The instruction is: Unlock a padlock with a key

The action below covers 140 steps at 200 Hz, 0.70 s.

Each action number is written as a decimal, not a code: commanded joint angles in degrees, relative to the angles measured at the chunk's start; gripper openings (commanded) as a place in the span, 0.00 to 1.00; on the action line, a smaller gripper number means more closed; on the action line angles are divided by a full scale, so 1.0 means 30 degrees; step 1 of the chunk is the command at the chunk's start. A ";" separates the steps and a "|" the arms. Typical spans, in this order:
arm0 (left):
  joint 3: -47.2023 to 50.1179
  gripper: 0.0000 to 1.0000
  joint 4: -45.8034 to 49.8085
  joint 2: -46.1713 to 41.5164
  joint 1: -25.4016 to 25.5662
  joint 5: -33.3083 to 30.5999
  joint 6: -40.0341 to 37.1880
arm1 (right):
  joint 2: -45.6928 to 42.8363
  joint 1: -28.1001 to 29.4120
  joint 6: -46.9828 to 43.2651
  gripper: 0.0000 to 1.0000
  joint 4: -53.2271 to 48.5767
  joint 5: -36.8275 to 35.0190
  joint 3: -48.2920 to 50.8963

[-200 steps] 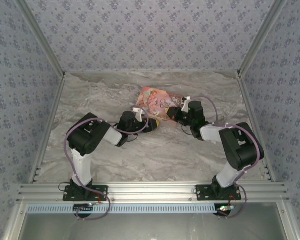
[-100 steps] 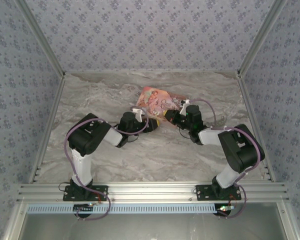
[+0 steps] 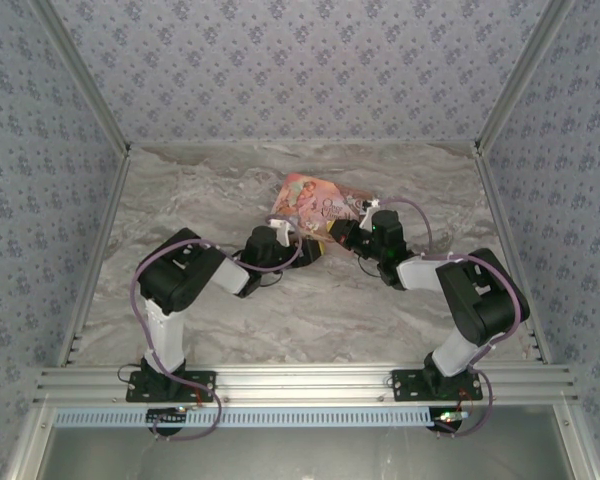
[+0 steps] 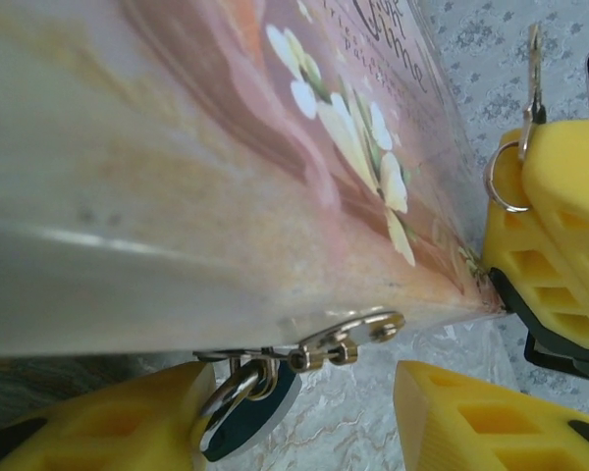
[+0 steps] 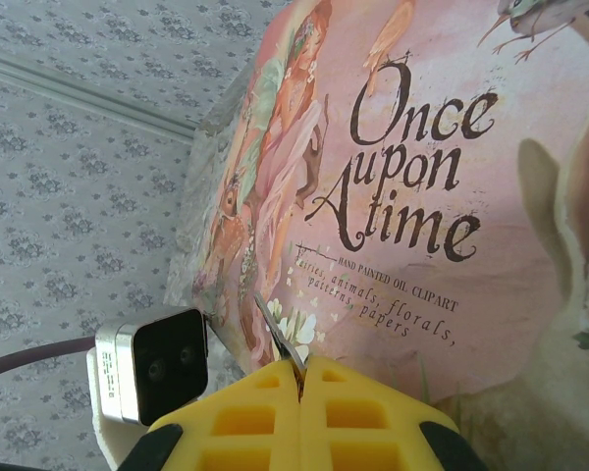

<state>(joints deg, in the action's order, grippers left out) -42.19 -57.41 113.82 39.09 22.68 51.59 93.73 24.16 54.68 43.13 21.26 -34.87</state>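
Pink box (image 3: 317, 203) w/ "Once upon a time" print sits mid-table on the marble-look table (image 3: 310, 310), wrapped in clear film. Lid looks shut, contents can't tell.

Left wrist view: box (image 4: 177, 147) looms close. A small silvery hasp (image 4: 348, 339) sits on its lower edge. Padlock (image 4: 255, 427) hangs from the hasp: blue body, thin silvery shackle (image 4: 224, 394) thru the hasp loop, shackle looks closed.

Left gripper (image 4: 309, 397) is under the box edge, yellow fingers (image 4: 108, 427) apart w/ a clear gap. Padlock is just beside the left-side finger, prob touching it, not pinched btwn both. In top view the L gripper (image 3: 302, 246) is at the near-left side of the box.

Right gripper (image 5: 301, 378): yellow pads pressed together, clamped on the key (image 5: 278, 339). Key blade sticks out toward the box front (image 5: 452, 196). In left wrist view the R gripper (image 4: 560, 226) is at the right, key (image 4: 535, 59) pointing up, key ring (image 4: 501, 182) looped at the finger edge. Key is well apart from the padlock, not inserted. In top view the R gripper (image 3: 338, 232) is at the near-right side of the box. L wrist cam (image 5: 152, 373) is seen beside the R fingers.
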 commanded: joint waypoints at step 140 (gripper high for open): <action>0.1308 0.39 -0.2477 0.1904 0.0177 -0.1781 0.5417 | 0.0755 0.0117 0.0057 0.00 -0.3965 -0.0014 0.0719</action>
<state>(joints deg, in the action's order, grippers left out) -39.92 -68.73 117.12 39.88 18.74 62.52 93.73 24.14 54.68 42.92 21.45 -35.03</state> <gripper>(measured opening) 0.399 0.057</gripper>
